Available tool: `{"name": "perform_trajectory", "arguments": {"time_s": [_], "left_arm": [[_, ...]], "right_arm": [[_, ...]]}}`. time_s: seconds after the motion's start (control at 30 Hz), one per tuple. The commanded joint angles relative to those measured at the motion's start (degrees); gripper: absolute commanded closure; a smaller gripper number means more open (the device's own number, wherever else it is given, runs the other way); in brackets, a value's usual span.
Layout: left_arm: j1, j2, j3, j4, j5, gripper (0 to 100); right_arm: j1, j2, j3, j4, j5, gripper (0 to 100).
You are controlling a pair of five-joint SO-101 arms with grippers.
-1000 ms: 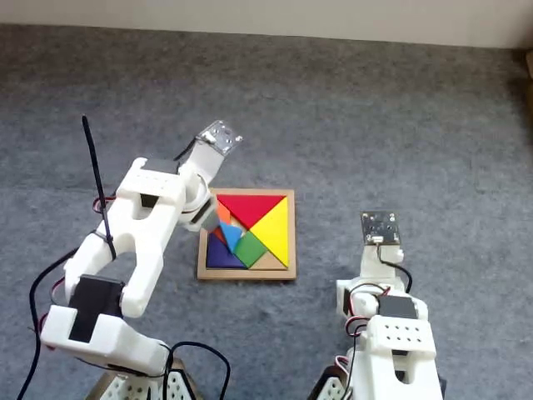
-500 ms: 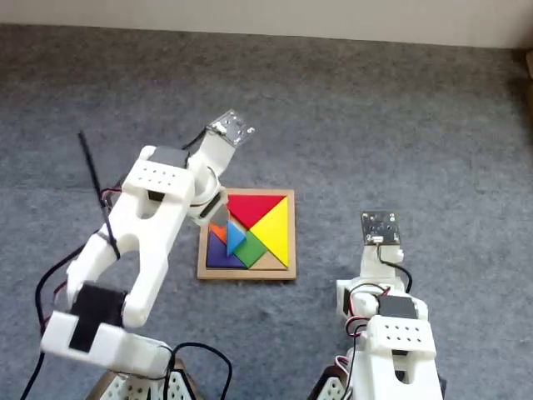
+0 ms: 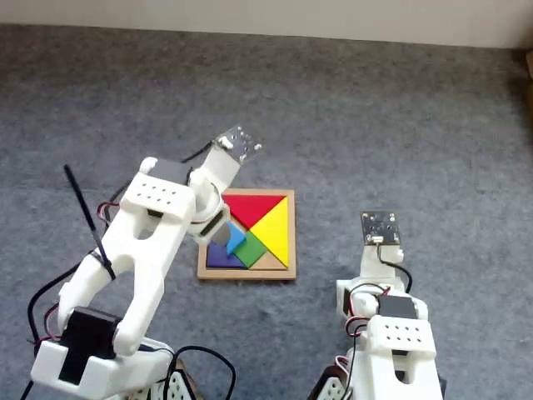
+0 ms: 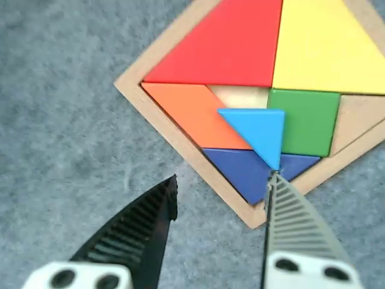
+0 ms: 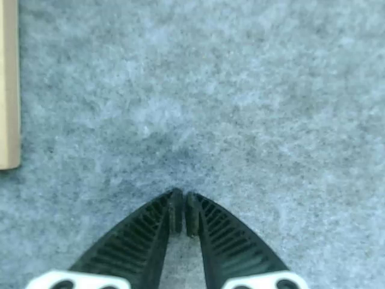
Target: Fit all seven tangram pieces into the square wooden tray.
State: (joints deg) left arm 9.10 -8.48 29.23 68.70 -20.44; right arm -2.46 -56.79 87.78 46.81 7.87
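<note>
The square wooden tray (image 4: 174, 129) holds a red triangle (image 4: 228, 42), a yellow triangle (image 4: 319, 42), an orange parallelogram (image 4: 192, 111), a green square (image 4: 307, 120) and a dark blue triangle (image 4: 252, 171). A light blue triangle (image 4: 255, 129) lies askew across the orange, green and dark blue pieces, beside a bare gap (image 4: 240, 96). My left gripper (image 4: 222, 180) is open at the tray's corner, one fingertip (image 4: 274, 180) by the light blue triangle's point. From above, the left arm (image 3: 158, 225) covers the tray's (image 3: 246, 273) left side. My right gripper (image 5: 182, 211) is shut over bare carpet.
Grey carpet surrounds the tray on every side. The right arm (image 3: 391, 321) stands to the right of the tray, with the tray's edge (image 5: 9, 84) at the border of its wrist view. A tan piece (image 3: 268, 260) sits in the tray's near right corner.
The left arm has swung rightward over the tray's left side. The light blue triangle has shifted slightly right in the tray. The right arm has kept still.
</note>
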Motion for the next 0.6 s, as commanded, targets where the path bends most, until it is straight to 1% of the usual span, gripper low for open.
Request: {"name": "perform_trajectory", "arguments": {"time_s": [0.0,0.13,0.37,0.57], "left_arm": [[1.0,-2.3,4.4,-6.2,3.6,75],[1.0,-2.3,6.7,-9.1,4.0,75],[1.0,-2.1,6.8,-12.1,4.0,75],[1.0,3.2,6.3,-15.6,4.0,75]], "right_arm": [[0.2,0.0,1.0,-1.9,0.6,96.2],[0.2,0.0,1.0,-1.9,0.6,96.2],[0.2,0.0,1.0,-1.9,0.6,96.2],[0.2,0.0,1.0,-1.9,0.6,96.2]]}}
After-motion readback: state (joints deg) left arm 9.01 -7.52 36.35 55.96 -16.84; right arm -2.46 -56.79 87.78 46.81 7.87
